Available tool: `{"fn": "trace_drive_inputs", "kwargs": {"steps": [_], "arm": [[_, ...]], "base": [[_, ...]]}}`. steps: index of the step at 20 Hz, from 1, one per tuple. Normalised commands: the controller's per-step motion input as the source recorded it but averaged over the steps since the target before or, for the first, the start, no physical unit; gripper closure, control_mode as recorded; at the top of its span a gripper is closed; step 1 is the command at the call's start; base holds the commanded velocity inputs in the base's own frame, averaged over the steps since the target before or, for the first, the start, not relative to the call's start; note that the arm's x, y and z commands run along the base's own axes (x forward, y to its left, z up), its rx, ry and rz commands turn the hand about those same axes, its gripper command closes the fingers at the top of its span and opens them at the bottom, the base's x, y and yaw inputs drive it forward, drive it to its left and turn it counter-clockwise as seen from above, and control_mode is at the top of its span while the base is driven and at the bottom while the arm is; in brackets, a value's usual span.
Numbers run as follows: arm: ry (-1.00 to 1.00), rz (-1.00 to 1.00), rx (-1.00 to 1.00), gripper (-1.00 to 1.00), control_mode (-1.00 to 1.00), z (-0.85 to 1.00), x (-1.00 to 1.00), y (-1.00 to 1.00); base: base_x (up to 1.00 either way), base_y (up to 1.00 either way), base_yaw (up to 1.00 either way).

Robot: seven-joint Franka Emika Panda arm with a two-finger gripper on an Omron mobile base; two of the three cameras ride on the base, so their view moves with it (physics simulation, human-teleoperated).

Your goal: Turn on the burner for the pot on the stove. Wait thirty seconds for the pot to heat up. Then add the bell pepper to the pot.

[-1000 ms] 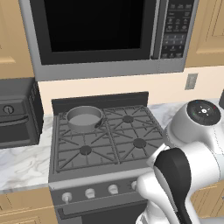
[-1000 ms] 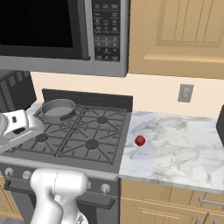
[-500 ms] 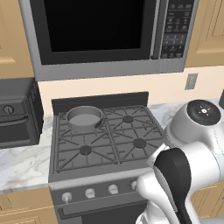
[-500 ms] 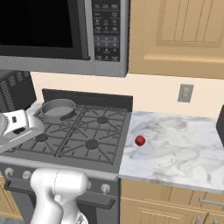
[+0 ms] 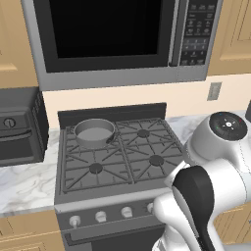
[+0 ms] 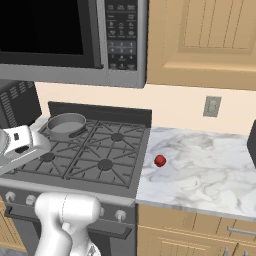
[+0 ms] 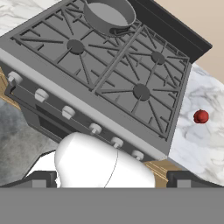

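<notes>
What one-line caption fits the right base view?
Grey pot on the stove's back-left burner; red bell pepper alone on the marble counter beside it.

Three of the stove's (image 6: 95, 165) burners lie bare, and only the pot (image 5: 94, 133) on the back left burner stands above the grates. The microwave (image 5: 117, 37) overhangs the cooktop, capping the room above it. The marble counter (image 6: 210, 175) right of the stove is open apart from the small bell pepper (image 6: 160, 160) near the stove's edge

Grey pot (image 5: 94, 132) sits upright on the stove's (image 5: 117, 162) back-left burner; red bell pepper (image 6: 160, 160) lies on the counter beside it.
</notes>
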Motion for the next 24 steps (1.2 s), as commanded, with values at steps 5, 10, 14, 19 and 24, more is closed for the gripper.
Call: {"fn": "trace_drive_inputs", "kwargs": {"steps": [5,10,14,19,24], "arm": [[0.0,0.0,0.0,-1.0,-1.0,0.0,0.0,0.0],[0.0,0.0,0.0,-1.0,-1.0,0.0,0.0,0.0],[0.0,0.0,0.0,-1.0,-1.0,0.0,0.0,0.0],[0.0,0.0,0.0,-1.0,-1.0,0.0,0.0,0.0],[0.0,0.0,0.0,-1.0,-1.0,0.0,0.0,0.0]], "base": [[0.0,0.0,0.0],[0.0,0.0,0.0],[0.0,0.0,0.0],[0.0,0.0,0.0],[0.0,0.0,0.0]]}}
